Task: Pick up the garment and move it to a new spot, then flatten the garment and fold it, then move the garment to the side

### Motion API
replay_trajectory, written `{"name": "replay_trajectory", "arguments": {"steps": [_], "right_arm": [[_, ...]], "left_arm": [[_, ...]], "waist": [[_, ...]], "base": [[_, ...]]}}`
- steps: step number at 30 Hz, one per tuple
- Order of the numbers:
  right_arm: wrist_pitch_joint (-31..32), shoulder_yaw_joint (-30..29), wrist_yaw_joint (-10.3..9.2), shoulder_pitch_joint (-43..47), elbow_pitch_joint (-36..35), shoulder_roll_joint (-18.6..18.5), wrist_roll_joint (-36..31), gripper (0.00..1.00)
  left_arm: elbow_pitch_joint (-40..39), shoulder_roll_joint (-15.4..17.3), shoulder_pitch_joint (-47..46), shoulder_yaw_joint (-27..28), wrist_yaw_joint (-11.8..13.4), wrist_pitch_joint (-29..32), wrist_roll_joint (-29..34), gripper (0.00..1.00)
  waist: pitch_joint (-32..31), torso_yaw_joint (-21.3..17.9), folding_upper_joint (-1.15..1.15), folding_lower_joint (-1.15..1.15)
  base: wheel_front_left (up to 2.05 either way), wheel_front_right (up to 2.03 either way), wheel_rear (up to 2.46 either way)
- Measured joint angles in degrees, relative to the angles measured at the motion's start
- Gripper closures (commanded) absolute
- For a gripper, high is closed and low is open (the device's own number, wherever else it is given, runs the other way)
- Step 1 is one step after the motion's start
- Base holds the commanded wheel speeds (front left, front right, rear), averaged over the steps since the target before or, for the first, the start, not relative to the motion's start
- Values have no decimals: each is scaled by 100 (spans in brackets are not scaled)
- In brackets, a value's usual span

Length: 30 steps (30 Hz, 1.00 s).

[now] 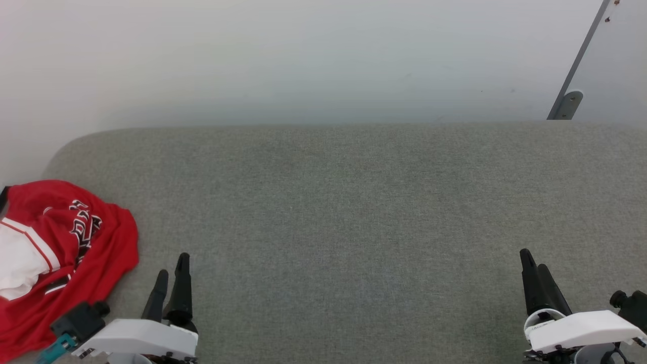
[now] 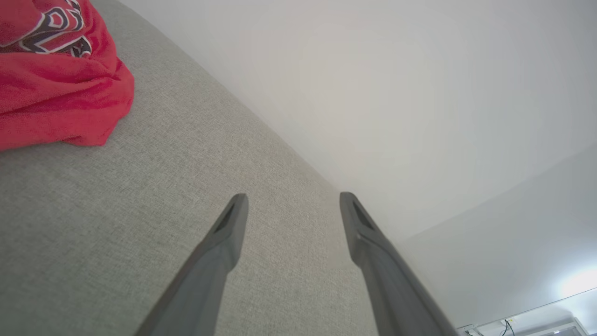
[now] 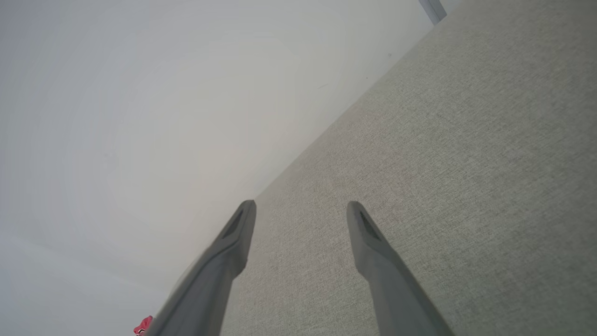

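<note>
The garment, a red shirt with a white sleeve and black white-edged lettering, lies crumpled at the left end of the grey fabric surface. Its red folds and lettering fill the upper left of the left wrist view, and a red scrap peeks in at the bottom of the right wrist view. My left gripper hovers open just right of the garment, apart from it, nothing between its fingers. Far to the right, my right gripper stands open and empty over bare fabric.
A pale wall rises behind the surface's far edge. A grey metal bar with a bracket leans at the upper right. The surface's far left corner is rounded. Open grey fabric stretches between the two grippers.
</note>
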Motion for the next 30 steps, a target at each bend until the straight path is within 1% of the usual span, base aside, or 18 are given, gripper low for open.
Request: {"name": "replay_trajectory", "arguments": {"steps": [9,17,30], "right_arm": [[-101,-16,0,-68,-11,40,-814,0],[-180,-22,0,-70,-57,53,-1411,0],[-309,-11,1,-80,-138,68,-2129,0]], "left_arm": [[-1,83,2,-66,16,-152,859,0],[-30,112,35,-64,10,-276,1448,0],[-70,134,40,-48,-133,-470,2273,0]], "waist": [[-3,-4,0,0],[-3,-9,0,0],[-7,-22,0,0]], "base": [[0,0,0],[0,0,0],[0,0,0]]}}
